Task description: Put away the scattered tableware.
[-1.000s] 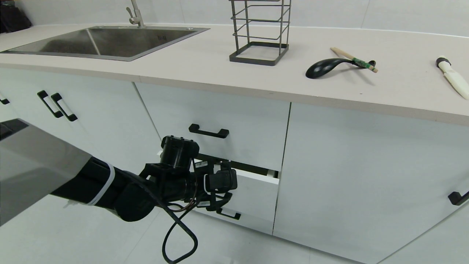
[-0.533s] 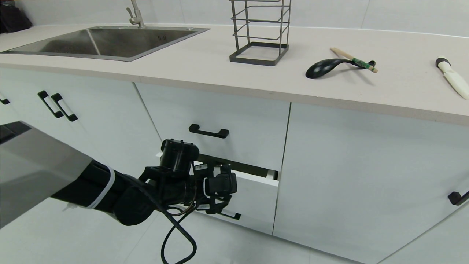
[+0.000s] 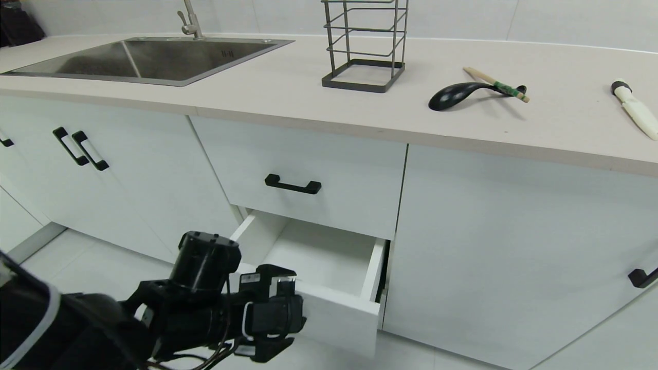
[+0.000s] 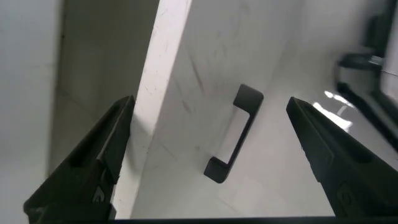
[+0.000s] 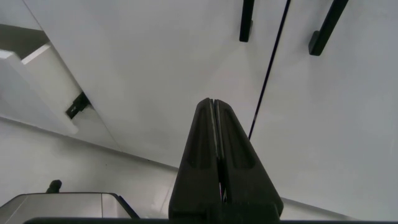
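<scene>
Tableware waits on the counter (image 3: 288,97) while the lower drawer (image 3: 372,277) stands pulled out below it, its white inside bare. A black spoon (image 3: 455,95) lies toward the counter's right half, with wooden chopsticks (image 3: 496,83) resting across its handle. A cream utensil with a black end (image 3: 636,109) lies farther along, near the right edge. A wire rack (image 3: 364,77) stands near the back edge at the middle, and the sink (image 3: 154,59) fills the left end.

My left gripper (image 4: 210,107) hangs low at the drawer's front, spread wide, with the black drawer handle (image 4: 235,134) between the fingers and touching neither. My right gripper (image 5: 212,109) is closed on nothing, pointing at the cabinet doors.

I judge the risks plain enough. With nothing gripping the handle, the drawer may roll back in. Raising my left arm from here could catch the drawer front or the counter's front edge. Because the chopsticks touch the spoon, lifting either one would likely shift the other, and the sticks could roll toward the front edge.
</scene>
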